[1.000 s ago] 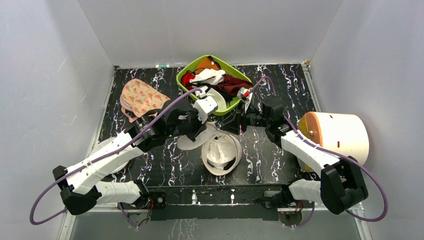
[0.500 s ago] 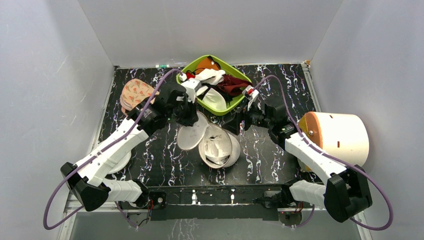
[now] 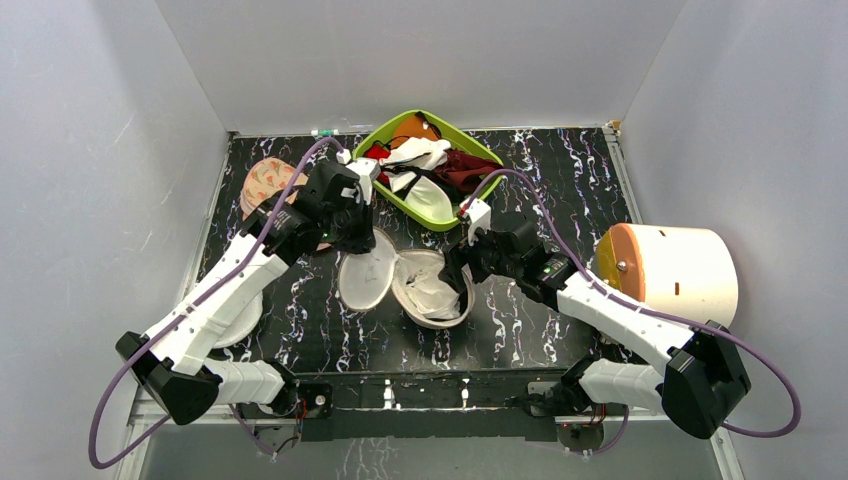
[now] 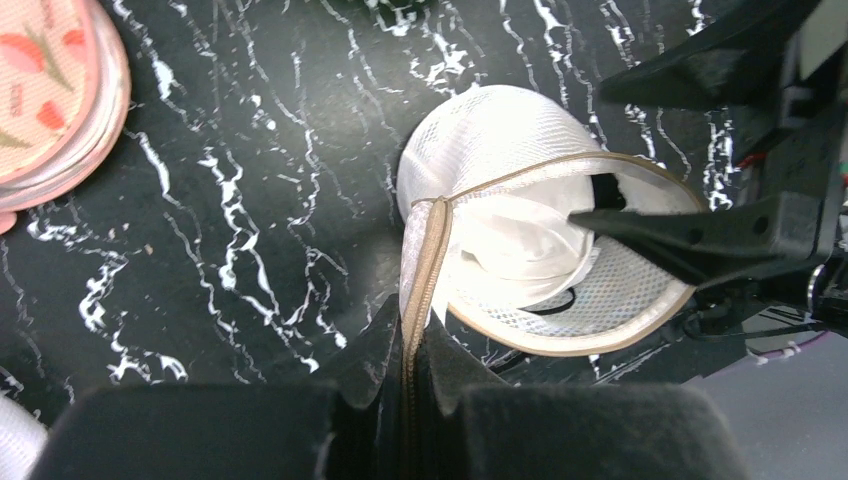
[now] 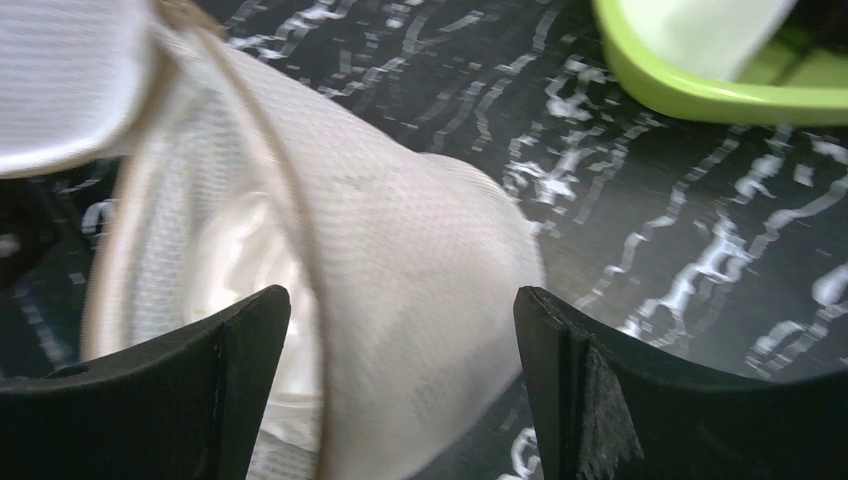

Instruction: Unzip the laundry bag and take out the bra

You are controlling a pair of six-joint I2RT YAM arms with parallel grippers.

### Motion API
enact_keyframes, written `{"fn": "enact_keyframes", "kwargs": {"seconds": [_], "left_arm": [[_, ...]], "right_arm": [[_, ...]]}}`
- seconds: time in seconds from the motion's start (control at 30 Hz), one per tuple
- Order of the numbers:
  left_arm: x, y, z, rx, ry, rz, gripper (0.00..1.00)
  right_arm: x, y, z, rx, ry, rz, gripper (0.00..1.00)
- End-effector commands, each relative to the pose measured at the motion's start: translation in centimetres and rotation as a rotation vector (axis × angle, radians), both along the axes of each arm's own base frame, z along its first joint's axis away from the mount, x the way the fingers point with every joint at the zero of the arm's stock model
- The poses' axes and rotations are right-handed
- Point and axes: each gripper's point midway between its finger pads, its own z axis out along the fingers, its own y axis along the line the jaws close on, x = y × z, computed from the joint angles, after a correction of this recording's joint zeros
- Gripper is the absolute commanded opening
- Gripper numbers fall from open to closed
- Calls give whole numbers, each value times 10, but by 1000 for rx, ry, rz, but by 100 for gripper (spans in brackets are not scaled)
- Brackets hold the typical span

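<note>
bra (image 4: 515, 245): mostly hidden inside laundry bag (image 4: 480, 130)
peach case (image 4: 50, 95): cut by left wrist view's edge

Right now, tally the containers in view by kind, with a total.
Open cream-white mesh laundry bag: 1
Peach printed round case: 1
Lime-green plastic bin: 1
Cream cylindrical drum: 1
Half-hidden white round thing, kind unclear: 1
Total: 5

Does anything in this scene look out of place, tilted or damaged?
Nothing looks damaged or spilled. The laundry bag lies unzipped, and its lid is folded out to the left. The shut left pincer pinches the lid at its zip edge. The open right pincer is at the bag's rim, and white fabric is inside.
</note>
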Motion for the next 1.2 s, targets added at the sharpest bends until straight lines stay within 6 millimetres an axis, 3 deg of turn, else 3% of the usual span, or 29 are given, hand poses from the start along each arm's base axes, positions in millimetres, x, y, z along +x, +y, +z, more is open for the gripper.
{"fn": "enact_keyframes", "kwargs": {"seconds": [0.0, 0.07, 0.13, 0.17, 0.27, 0.37, 0.5, 0.6, 0.73, 0.87, 0.93, 1.03, 1.1, 1.17], "left_arm": [[-4, 30, 1, 30, 0, 47, 0], [-3, 34, -7, 29, 20, 63, 0], [-1, 38, -19, 47, 39, 79, 8], [0, 42, -28, 69, 50, 89, 15], [12, 55, -49, 162, 42, 129, 50], [23, 68, -58, 258, 24, 166, 66], [31, 54, -44, 199, -18, 112, 82], [28, 26, -25, 46, -70, 9, 89], [16, -14, -8, -179, -109, -144, 98], [16, -31, -20, -306, -102, -147, 98], [22, -27, -28, -311, -102, -96, 98], [39, -1, -34, -239, -151, 57, 98], [50, 23, -33, -165, -194, 160, 98], [58, 41, -30, -110, -223, 221, 98]], "right_arm": [[29, -24, 11, -113, -115, -129, 81], [28, -26, 8, -123, -116, -130, 81], [28, -25, 8, -120, -118, -127, 81], [28, -25, 8, -119, -120, -127, 81], [30, -24, 8, -118, -121, -127, 79], [32, -24, 9, -124, -123, -134, 78], [33, -28, 13, -143, -131, -144, 80], [30, -27, 18, -147, -135, -119, 81], [23, -17, 41, -123, -169, -64, 82], [4, 4, 70, -108, -258, 46, 82], [-6, 15, 77, -122, -290, 84, 82], [-17, 28, 77, -123, -258, 92, 76], [-27, 39, 67, -121, -199, 122, 64], [-40, 50, 52, -118, -133, 140, 63]]}}
